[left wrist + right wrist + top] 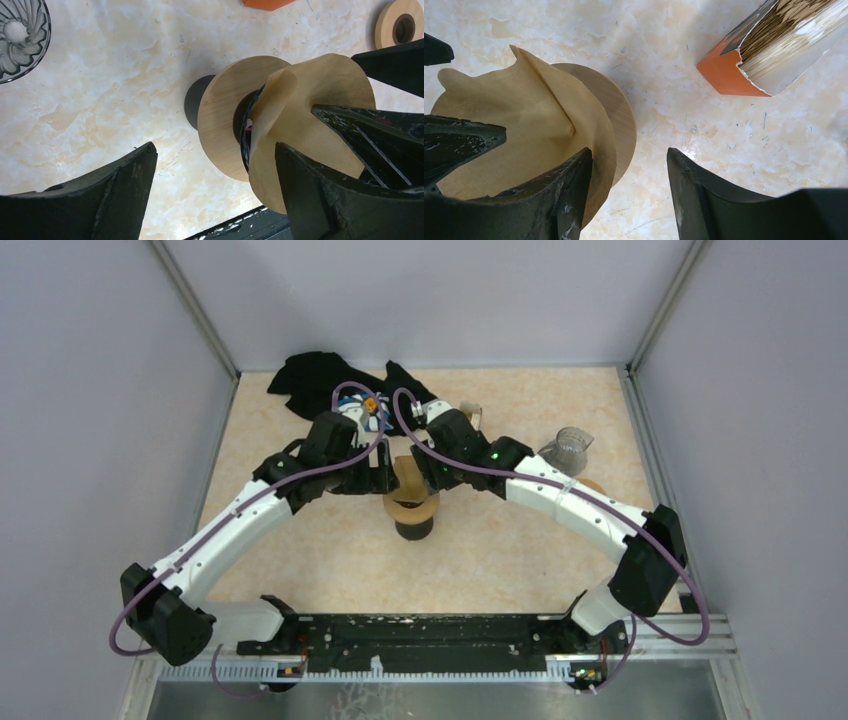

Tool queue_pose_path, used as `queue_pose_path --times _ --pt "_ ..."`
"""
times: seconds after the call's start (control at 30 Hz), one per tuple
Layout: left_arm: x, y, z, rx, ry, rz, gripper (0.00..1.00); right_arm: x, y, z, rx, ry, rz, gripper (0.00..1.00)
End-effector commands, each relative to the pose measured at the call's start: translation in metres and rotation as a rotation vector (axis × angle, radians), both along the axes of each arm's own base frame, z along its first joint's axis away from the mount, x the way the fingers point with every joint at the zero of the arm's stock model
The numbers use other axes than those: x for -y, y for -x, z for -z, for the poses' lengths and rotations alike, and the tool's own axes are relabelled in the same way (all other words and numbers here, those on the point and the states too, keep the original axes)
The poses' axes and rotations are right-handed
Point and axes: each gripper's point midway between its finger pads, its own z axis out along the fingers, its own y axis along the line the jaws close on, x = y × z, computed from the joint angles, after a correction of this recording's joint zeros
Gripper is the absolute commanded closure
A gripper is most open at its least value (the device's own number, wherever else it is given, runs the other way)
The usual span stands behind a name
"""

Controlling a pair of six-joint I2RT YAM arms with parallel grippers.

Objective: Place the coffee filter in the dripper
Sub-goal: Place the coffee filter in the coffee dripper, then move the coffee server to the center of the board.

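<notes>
The dripper [412,512] stands mid-table, with a wooden collar [222,120] and a black funnel. The brown paper coffee filter [315,95] sits opened in its mouth, with a crumpled, wavy rim that stands above the collar; it also shows in the right wrist view [524,125]. My left gripper [215,170] is open beside the dripper, one finger [310,195] at the filter's outer rim. My right gripper [629,185] is open, one finger [564,195] over the filter's edge and the other over bare table. Neither grips the paper.
An orange box of filters [769,50] lies behind the dripper. A clear glass jug [567,448] and a spare wooden ring [400,22] sit to the right. A black cloth [320,375] lies at the back left. Grey walls enclose the table.
</notes>
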Motion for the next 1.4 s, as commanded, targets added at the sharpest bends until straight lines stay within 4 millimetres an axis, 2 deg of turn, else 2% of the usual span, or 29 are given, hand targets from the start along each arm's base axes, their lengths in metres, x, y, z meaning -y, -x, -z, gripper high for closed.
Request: queue_pose_path --times 0.0,0.3,0.43,1.0,1.37 --pt "-0.006 -0.004 0.011 -0.011 -0.040 -0.025 0.08 -0.010 -0.005 -0.025 0.052 -0.047 -0.011 0.43" --pt "-0.011 -0.003 0.025 -0.053 -0.092 -0.032 0.11 -0.009 -0.007 -0.015 0.039 -0.024 -0.004 0.43" --pt "-0.011 -0.003 0.027 -0.062 -0.102 -0.029 0.11 -0.009 -0.007 -0.017 0.041 -0.025 -0.003 0.43" --pt "-0.007 -0.002 0.019 -0.053 -0.077 -0.012 0.11 -0.011 0.000 -0.065 0.133 -0.191 -0.016 0.38" --pt "-0.005 -0.005 0.006 -0.016 -0.042 -0.019 0.08 -0.011 0.004 -0.069 0.144 -0.230 -0.026 0.36"
